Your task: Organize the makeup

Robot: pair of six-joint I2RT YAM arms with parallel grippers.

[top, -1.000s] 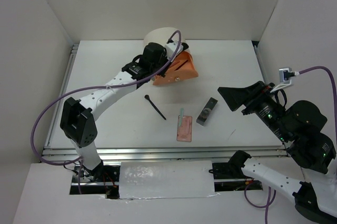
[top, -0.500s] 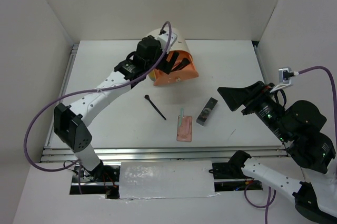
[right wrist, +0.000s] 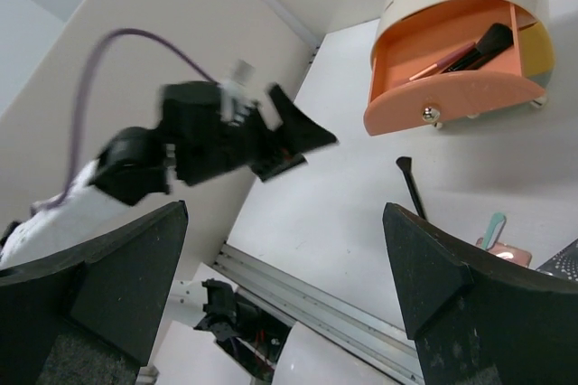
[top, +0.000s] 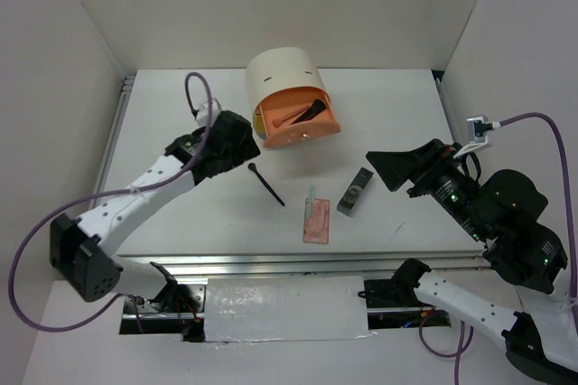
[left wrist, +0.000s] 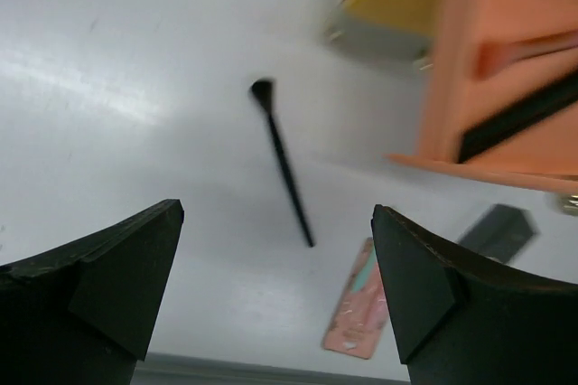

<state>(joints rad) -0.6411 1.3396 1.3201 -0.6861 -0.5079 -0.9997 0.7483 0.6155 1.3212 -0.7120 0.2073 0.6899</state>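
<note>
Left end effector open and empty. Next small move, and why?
Probably lower the left end effector over the black brush. The brush lies loose nearest it, the jaws are open and hold nothing, and the orange drawer stands open to receive it.

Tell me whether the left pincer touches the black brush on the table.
Apart: left wrist view shows bare table between the left pincer and the black brush.

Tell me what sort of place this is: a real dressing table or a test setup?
Probably a robot test cell, not a home: a white table boxed in by plain white panels, with an aluminium rail along its near edge.
</note>
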